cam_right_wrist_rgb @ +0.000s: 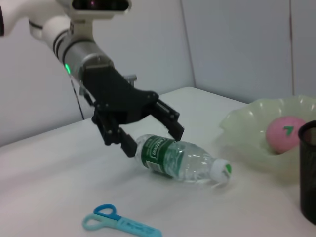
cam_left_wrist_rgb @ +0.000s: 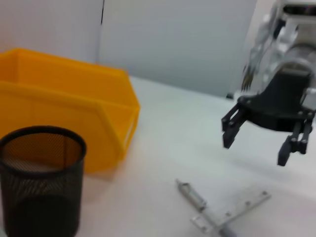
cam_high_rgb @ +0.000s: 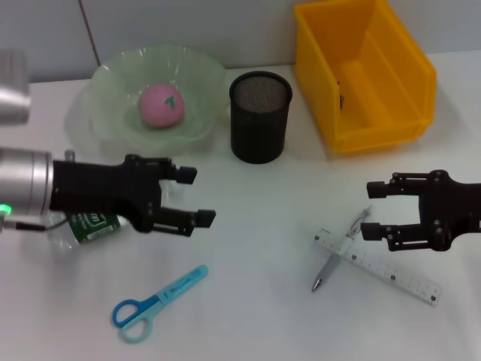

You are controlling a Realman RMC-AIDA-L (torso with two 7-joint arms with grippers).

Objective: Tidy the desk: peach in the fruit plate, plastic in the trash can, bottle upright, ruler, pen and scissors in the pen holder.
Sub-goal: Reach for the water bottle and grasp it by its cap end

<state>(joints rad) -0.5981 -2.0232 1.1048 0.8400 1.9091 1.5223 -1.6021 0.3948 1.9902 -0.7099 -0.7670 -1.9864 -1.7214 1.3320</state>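
The left gripper (cam_high_rgb: 192, 197) hangs with its jaws apart just above the bottle (cam_right_wrist_rgb: 180, 159), which lies on its side on the bench (cam_high_rgb: 255, 301), with the scissors (cam_high_rgb: 156, 301) nearer the front edge. The right gripper (cam_high_rgb: 370, 210), also spread and holding nothing, hovers beside the pen (cam_high_rgb: 340, 252) lying crossed with the ruler (cam_high_rgb: 377, 267). Behind stand the pen holder (cam_high_rgb: 259, 116), the peach (cam_high_rgb: 161, 105) in the fruit plate (cam_high_rgb: 113, 75), and the yellow bin (cam_high_rgb: 361, 71).

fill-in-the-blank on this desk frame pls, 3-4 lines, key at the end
1. The peach lies in the ____.
2. The bottle lies on its ____, not upright.
3. The pen lies crossed with the ____.
4. The left gripper hangs with its jaws ____.

Missing words: fruit plate; side; ruler; open
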